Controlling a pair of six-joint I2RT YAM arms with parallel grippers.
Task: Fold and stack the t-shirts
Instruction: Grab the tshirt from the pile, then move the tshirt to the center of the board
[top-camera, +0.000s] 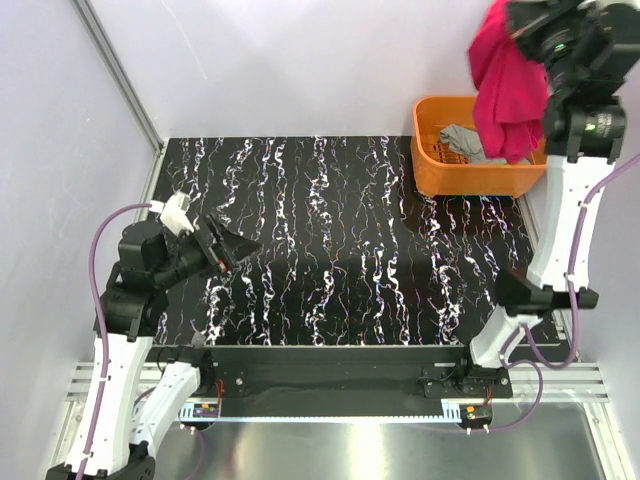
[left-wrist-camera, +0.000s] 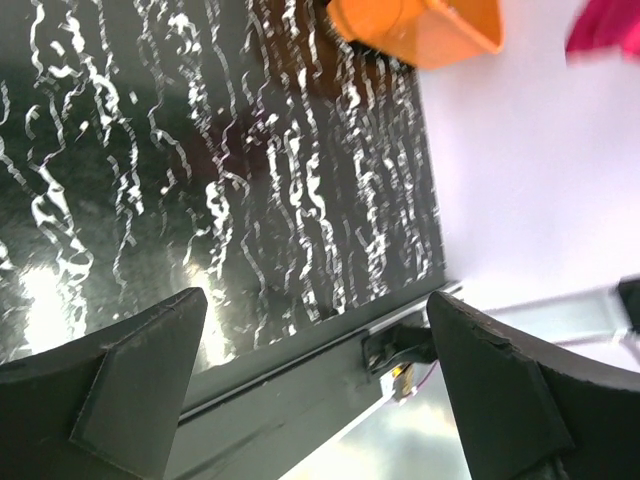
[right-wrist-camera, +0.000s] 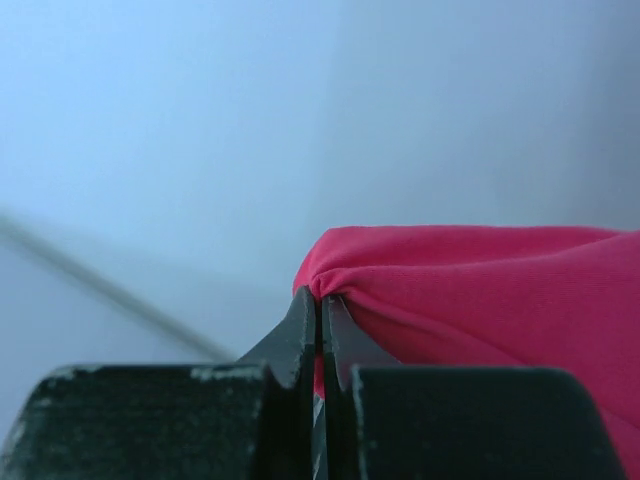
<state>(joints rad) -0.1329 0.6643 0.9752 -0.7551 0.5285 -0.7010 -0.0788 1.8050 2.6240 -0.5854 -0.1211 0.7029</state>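
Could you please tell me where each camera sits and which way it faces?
Top: above, behind the arms, looking down at the table; both arms show.
Left wrist: faces across the table towards the basket; open left gripper below.
Right wrist: raised, faces the wall; right gripper pinches the red shirt.
Shared: red shirt in all three.

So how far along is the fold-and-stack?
Nothing folded or stacked yet. In hand: right gripper shut on the magenta shirt, dangling at the orange basket. Remaining: grey shirt sits in the basket; left gripper open, empty, over the table.
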